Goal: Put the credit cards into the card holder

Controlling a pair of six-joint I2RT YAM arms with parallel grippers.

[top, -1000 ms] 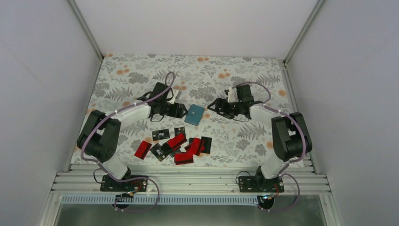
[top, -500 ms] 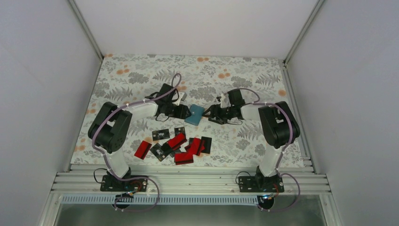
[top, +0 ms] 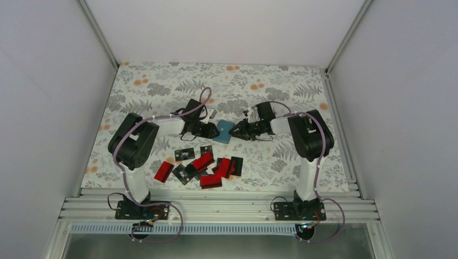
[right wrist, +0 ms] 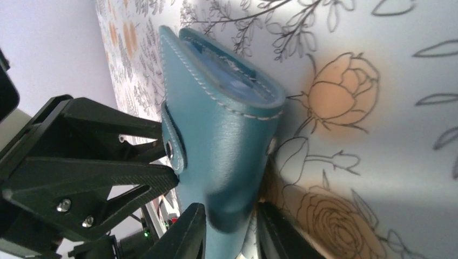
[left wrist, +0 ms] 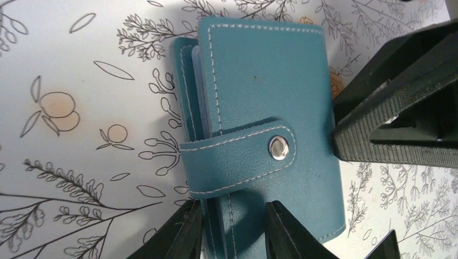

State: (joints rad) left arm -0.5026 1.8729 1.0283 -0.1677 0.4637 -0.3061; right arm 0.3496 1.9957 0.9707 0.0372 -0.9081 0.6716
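Both arms have closed in since a second ago and narrowed their jaws. The left gripper [top: 209, 129] and right gripper [top: 237, 131] now pinch opposite edges of the card holder [top: 223, 131] mid-table, strap snapped (needs opening first). The credit cards [top: 202, 164] lie nearer, none loaded.

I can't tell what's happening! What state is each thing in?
holder: closed, snapped shut, pinched at both ends.
cards: loose on the table, some overlapping, none held.
left gripper: jaws pinching the holder.
right gripper: jaws pinching the holder.
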